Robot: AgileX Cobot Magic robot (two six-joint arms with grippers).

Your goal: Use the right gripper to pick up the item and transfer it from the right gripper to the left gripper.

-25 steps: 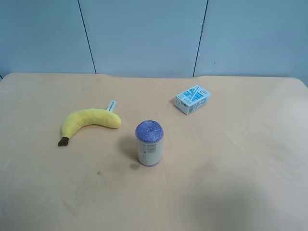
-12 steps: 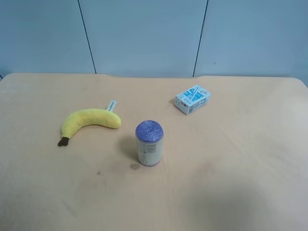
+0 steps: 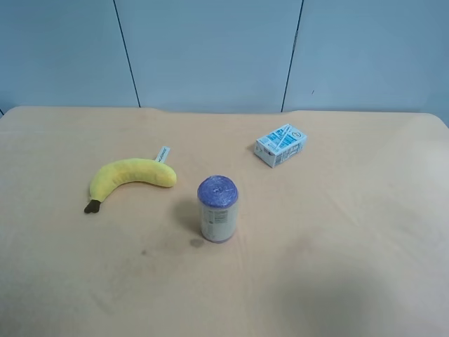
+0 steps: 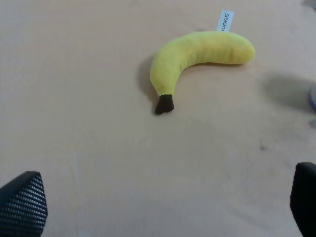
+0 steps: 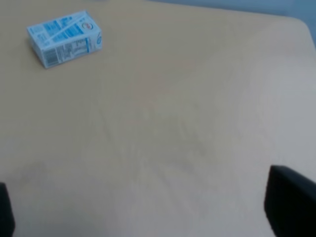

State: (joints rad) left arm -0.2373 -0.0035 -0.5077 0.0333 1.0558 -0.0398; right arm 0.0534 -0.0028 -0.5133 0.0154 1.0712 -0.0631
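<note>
Three items lie on the tan table [image 3: 337, 232]: a yellow plush banana [image 3: 130, 175], an upright can with a purple lid [image 3: 217, 208] and a blue-and-white carton [image 3: 280, 144]. No arm shows in the exterior high view. My right gripper [image 5: 148, 212] is open and empty above bare table, with the carton [image 5: 64, 38] well ahead of it. My left gripper [image 4: 163, 207] is open and empty, with the banana [image 4: 197, 52] ahead of it. Only the dark fingertips [image 5: 291, 202] [image 4: 22, 205] show at the frame edges.
A blue-grey panelled wall [image 3: 210, 53] stands behind the table's far edge. The can's edge just shows at the side of the left wrist view [image 4: 313, 98]. A small dark stain [image 3: 196, 243] marks the table beside the can.
</note>
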